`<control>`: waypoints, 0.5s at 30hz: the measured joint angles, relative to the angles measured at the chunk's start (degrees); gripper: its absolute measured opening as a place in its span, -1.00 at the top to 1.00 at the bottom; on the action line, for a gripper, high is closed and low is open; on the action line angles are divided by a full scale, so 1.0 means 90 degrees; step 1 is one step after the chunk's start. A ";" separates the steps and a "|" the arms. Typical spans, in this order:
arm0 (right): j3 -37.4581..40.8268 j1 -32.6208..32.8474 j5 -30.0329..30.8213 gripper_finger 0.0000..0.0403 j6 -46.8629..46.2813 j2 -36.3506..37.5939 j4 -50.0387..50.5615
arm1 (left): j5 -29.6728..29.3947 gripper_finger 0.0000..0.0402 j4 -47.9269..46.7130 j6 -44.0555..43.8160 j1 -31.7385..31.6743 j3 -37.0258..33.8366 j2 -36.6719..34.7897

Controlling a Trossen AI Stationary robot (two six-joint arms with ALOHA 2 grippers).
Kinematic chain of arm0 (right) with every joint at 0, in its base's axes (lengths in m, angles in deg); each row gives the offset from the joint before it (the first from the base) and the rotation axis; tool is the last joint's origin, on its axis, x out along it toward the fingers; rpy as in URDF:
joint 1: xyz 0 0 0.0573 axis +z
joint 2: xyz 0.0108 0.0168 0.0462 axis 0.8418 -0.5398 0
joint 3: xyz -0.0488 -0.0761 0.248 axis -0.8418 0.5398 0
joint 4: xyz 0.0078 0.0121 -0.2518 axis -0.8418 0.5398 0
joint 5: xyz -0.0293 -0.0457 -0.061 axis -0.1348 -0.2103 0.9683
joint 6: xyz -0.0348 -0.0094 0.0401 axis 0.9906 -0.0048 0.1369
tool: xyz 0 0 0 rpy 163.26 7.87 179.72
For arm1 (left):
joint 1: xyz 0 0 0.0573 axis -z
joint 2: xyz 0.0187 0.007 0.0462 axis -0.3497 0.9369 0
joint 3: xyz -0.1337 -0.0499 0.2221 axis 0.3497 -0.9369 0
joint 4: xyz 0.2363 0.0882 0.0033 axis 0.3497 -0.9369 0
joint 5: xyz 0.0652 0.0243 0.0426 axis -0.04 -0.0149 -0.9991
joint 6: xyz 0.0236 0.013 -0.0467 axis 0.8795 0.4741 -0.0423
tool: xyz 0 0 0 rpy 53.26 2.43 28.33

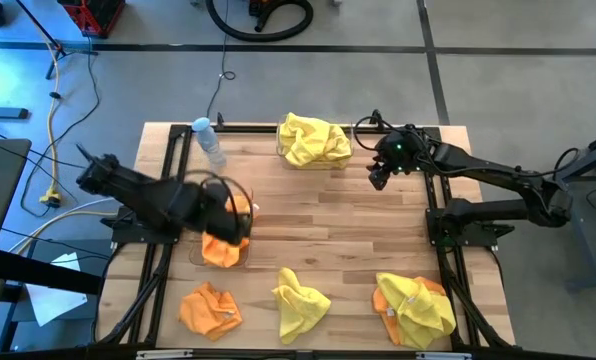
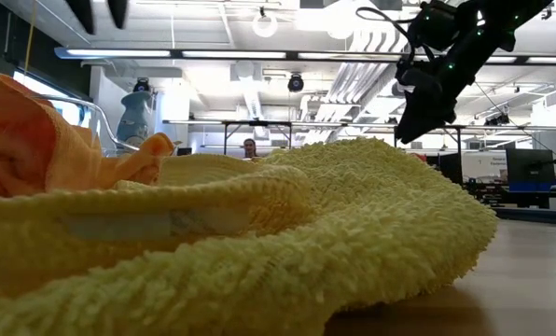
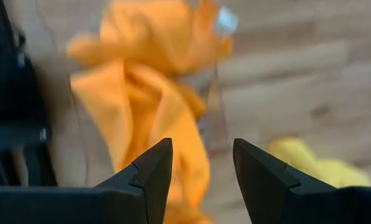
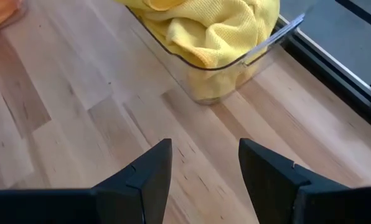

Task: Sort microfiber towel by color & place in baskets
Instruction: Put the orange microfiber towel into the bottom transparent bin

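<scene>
The left gripper (image 1: 240,232) is held open over the orange towel (image 1: 221,248) in the near basket (image 1: 196,255). The right gripper (image 1: 378,178) is held open beside the far basket (image 1: 282,150), which is filled with a yellow towel (image 1: 313,140). Three loose bundles are counted along the table's (image 1: 338,230) front. No writing is readable.

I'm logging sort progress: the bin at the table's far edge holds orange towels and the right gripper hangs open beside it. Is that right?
Not quite. The bin at the far edge holds yellow towels, not orange; the high view and the right wrist view both show this. The rest stands: the right gripper hangs open beside that bin, empty.
</scene>
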 joint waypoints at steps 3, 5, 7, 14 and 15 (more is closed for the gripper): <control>0.0000 0.0000 -0.0014 0.09 0.0155 0.0000 0.0001 | 0.0470 0.21 0.0004 -0.0476 0.0456 0.0000 0.0219; 0.0000 0.0000 -0.0013 0.09 0.0272 -0.0001 0.0000 | 0.0766 0.21 0.0002 -0.0695 0.0722 0.0000 0.0389; 0.0000 0.0000 -0.0020 0.09 0.0340 0.0000 0.0000 | 0.1050 0.21 0.0026 -0.0833 0.0946 0.0000 0.0562; 0.0000 0.0000 -0.0325 0.09 0.0388 -0.0001 0.0049 | 0.1922 0.21 0.0900 -0.1379 0.1655 -0.0002 0.1138; 0.0000 0.0000 -0.0339 0.09 0.0388 -0.0001 0.0049 | 0.1925 0.21 0.1115 -0.1524 0.1759 -0.0002 0.1201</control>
